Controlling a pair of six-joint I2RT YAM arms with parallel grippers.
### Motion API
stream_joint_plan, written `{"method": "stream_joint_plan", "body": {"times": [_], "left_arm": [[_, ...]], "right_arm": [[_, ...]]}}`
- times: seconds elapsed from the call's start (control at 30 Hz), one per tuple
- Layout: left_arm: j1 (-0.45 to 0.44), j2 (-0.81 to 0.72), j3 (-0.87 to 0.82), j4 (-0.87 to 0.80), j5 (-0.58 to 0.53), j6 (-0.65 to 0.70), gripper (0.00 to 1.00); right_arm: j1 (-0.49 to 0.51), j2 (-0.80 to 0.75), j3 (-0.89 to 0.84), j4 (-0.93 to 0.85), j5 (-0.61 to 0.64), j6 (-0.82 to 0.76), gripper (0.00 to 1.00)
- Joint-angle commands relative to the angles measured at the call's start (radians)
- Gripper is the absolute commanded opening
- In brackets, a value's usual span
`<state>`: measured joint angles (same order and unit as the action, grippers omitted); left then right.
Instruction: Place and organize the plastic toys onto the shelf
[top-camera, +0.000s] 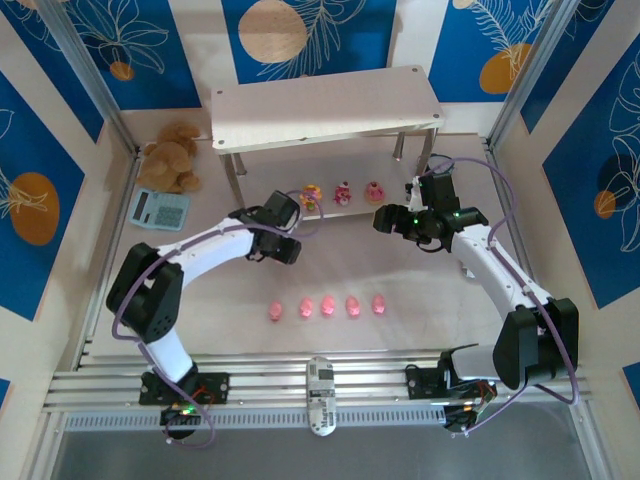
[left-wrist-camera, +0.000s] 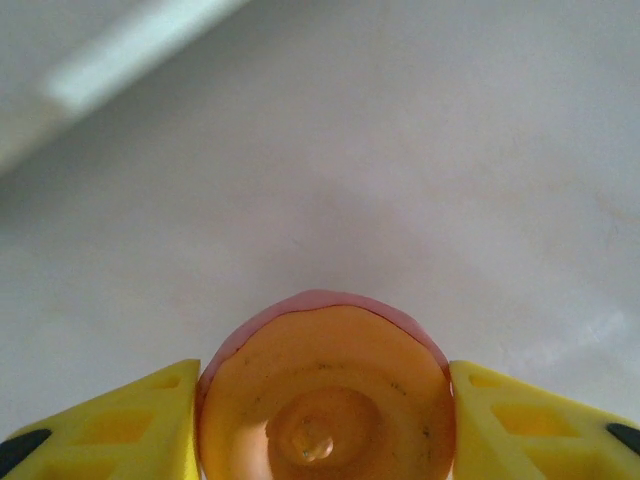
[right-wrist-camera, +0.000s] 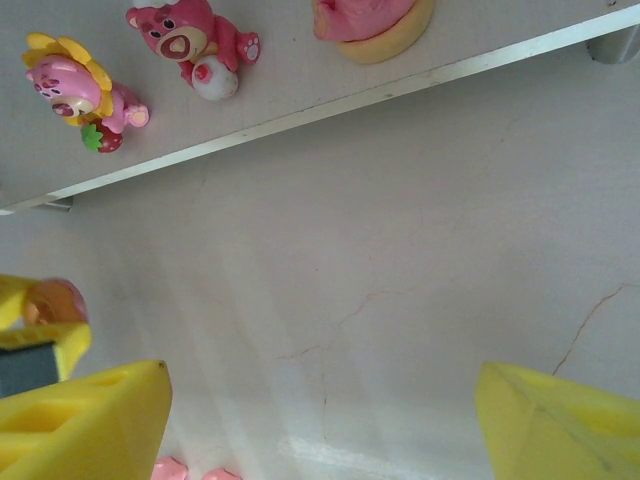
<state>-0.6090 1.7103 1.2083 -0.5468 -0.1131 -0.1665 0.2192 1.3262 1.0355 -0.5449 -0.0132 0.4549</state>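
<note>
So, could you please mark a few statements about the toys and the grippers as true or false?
1. Five piglets stand in a row on the table. True.
2. The left gripper is empty. False: it is shut on the orange round piece.
3. Three pink-and-yellow figures stand on top of the shelf. False: they stand on its lower board.
4. The right gripper is open and holds nothing. True.

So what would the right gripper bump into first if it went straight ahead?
The open right gripper would probably meet the bare table first, short of the shelf's lower board; depth is unclear.
</note>
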Motion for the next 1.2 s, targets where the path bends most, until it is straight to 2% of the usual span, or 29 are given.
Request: {"method": "stream_joint_plan", "body": {"times": [0.0,0.3,1.17], "left_arm": [[0.049,0.017,0.081,0.011,-0.019,0.061,0.49],[0.119,0.101,0.192,0.057,-0.010,0.093,0.48],[0.146,0.265,0.374,0.064,-0.067,0.107,0.49]], "right_arm": [[-0.005,0.003,-0.005,-0.002,-0.032,-0.005,0.80],[0.000,0.018,-0.005,0.003,-0.033,-0.002,0.80],[0.003,0.050,-0.002,0.013,-0.033,-0.010,0.80]]}}
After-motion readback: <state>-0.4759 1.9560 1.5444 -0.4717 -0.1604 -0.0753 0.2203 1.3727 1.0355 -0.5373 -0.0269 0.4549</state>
